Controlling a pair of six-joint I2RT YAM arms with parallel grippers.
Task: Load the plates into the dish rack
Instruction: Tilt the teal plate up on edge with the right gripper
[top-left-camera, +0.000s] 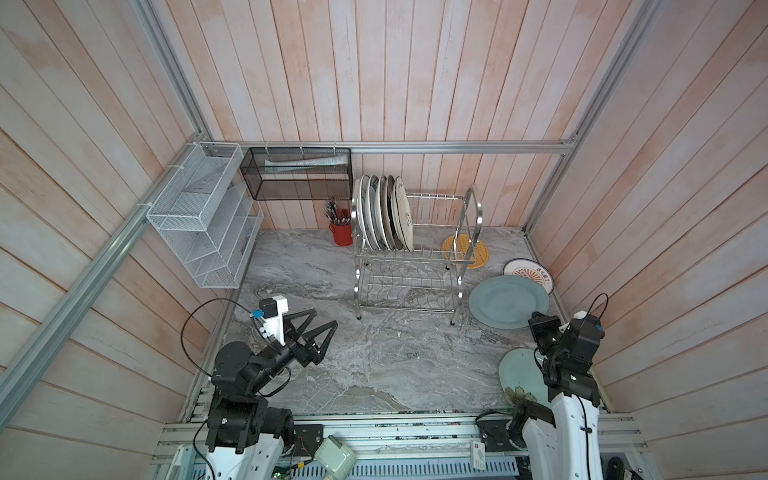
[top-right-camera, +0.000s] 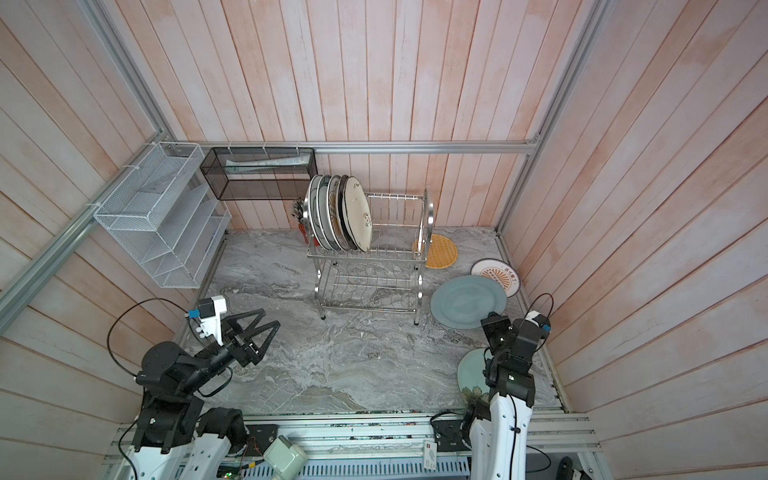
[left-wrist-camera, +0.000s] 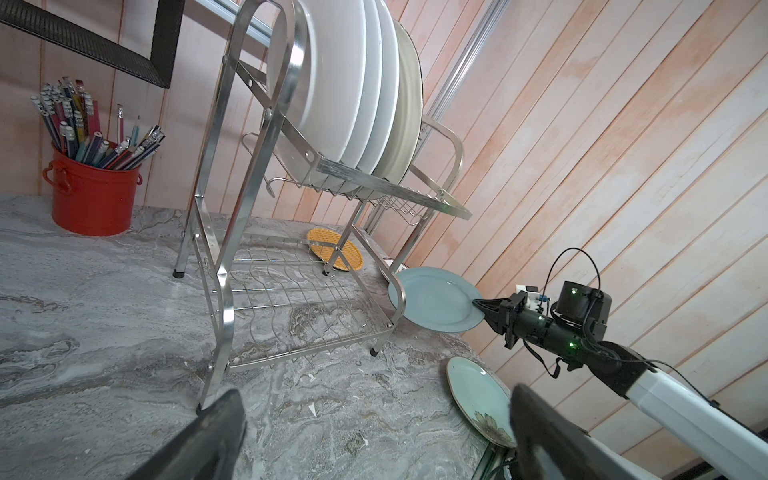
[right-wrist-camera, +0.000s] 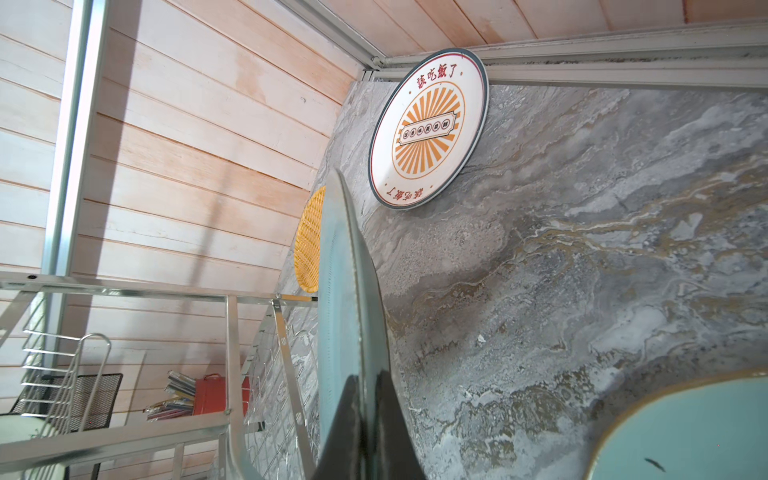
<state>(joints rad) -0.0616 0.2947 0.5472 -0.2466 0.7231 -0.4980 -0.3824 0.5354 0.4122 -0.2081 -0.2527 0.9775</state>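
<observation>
Plates (top-left-camera: 386, 212) stand side by side in the top of the dish rack (top-left-camera: 415, 259). The right gripper (left-wrist-camera: 478, 305) is pinched tight on the rim of the grey-blue plate (left-wrist-camera: 432, 299) just beside the rack. The plate may be lifted a little off the table (top-left-camera: 374, 353). The left gripper (top-left-camera: 323, 317) is wide open and holds nothing.

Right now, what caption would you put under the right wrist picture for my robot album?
The right gripper pinches the grey-blue plate by its rim; sunburst plate and dish rack beyond.
</observation>
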